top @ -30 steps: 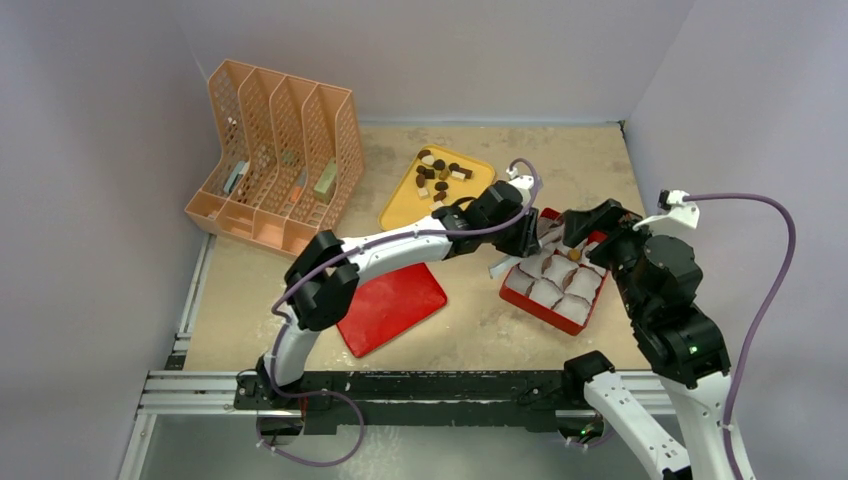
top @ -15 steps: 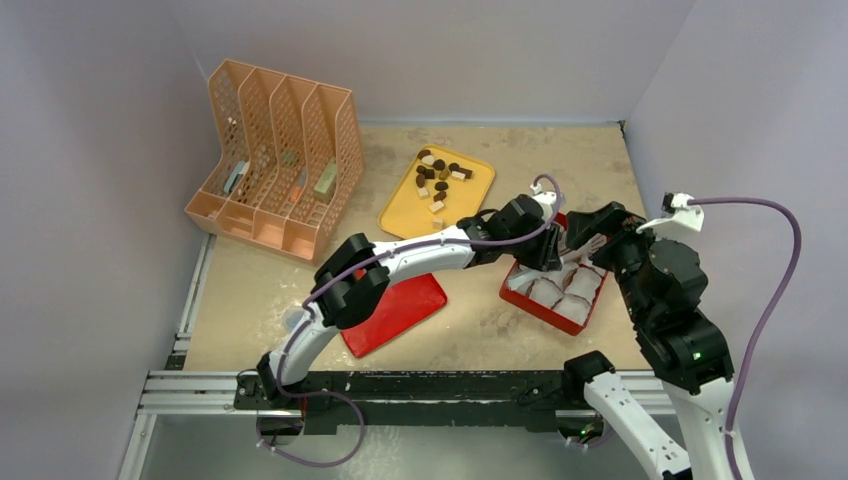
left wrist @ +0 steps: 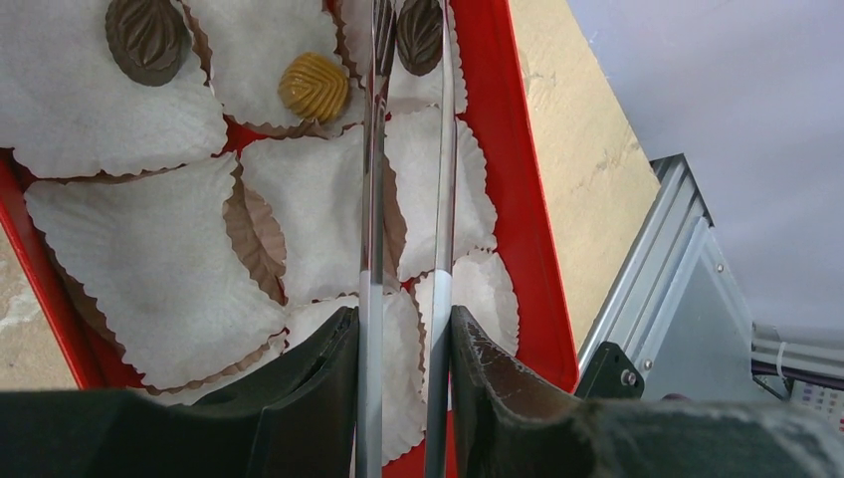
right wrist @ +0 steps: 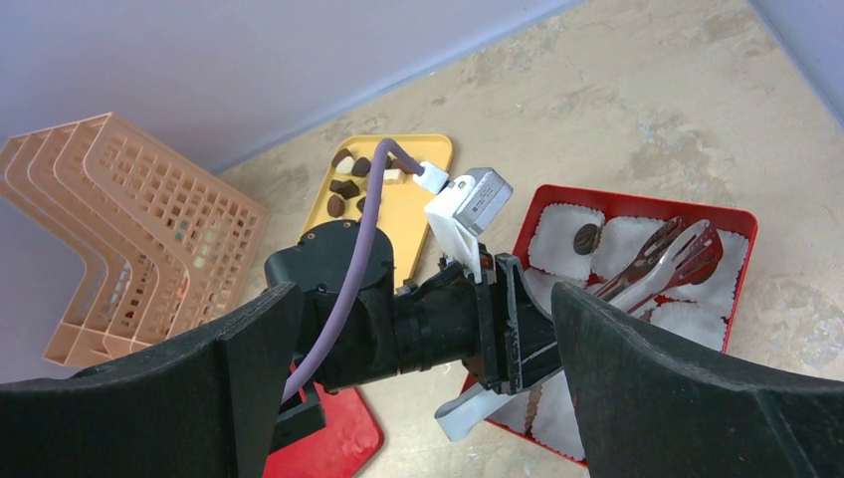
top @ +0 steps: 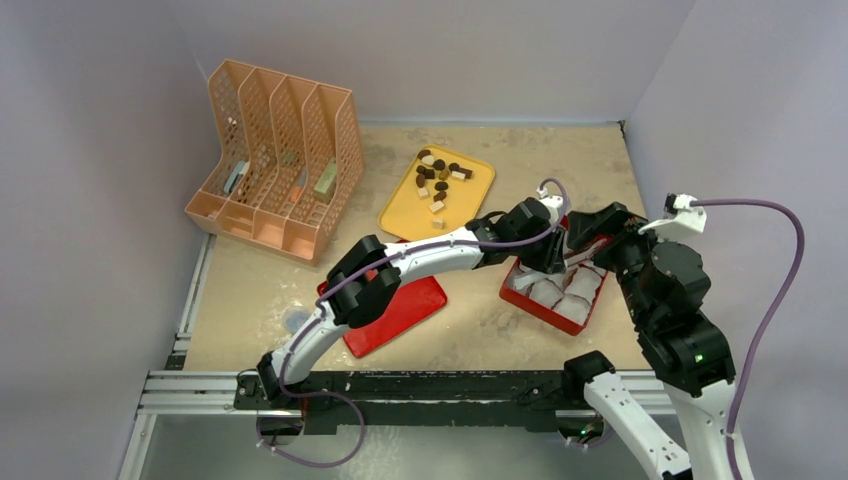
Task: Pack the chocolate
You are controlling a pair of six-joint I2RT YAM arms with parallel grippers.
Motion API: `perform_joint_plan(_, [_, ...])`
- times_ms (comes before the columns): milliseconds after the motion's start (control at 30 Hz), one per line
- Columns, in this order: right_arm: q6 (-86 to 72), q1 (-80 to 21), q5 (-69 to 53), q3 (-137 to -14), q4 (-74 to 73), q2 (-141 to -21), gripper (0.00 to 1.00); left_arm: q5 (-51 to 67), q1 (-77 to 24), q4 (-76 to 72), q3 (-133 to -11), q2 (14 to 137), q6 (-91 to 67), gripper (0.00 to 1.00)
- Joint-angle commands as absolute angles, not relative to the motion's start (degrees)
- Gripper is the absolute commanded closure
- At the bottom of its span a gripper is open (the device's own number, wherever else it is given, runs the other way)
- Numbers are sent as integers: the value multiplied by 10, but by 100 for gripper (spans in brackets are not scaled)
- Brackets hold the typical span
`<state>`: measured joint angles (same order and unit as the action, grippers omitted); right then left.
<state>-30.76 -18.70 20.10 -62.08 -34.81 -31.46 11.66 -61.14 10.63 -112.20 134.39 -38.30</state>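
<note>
Left pincer [left wrist: 403, 329], clamped on tongs [left wrist: 370, 199], had swung toward three o'clock over the red box [left wrist: 527, 169]. Its tips straddled a dark chocolate [left wrist: 420, 35] above a paper cup [left wrist: 460, 70], so placement looked near. Right pincer [right wrist: 428, 299] gaped apart, empty.

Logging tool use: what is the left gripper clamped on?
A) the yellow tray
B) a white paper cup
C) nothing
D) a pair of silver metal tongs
D: the left gripper squeezes both arms of the silver metal tongs, whose tips reach over the red plastic box.

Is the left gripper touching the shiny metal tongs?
Touching. Left wrist view: the left gripper has both black fingers pressed against the shiny metal tongs.
</note>
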Motion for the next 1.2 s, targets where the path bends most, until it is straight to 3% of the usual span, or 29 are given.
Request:
perform_joint_plan(0, [-299,-189,214,-645,-329,-312,4,109,-613,88,-1171,1342,-371,67])
perform_joint_plan(333, [-305,-188,205,-642,-325,-314,4,94,-613,98,-1170,1329,-351,62])
perform_joint_plan(667, [-309,-188,201,-637,-323,-317,3,73,-613,112,-1155,1275,-329,67])
perform_joint_plan(1167, [-309,-188,195,-630,-321,-325,4,-118,-611,214,-1099,1144,-279,69])
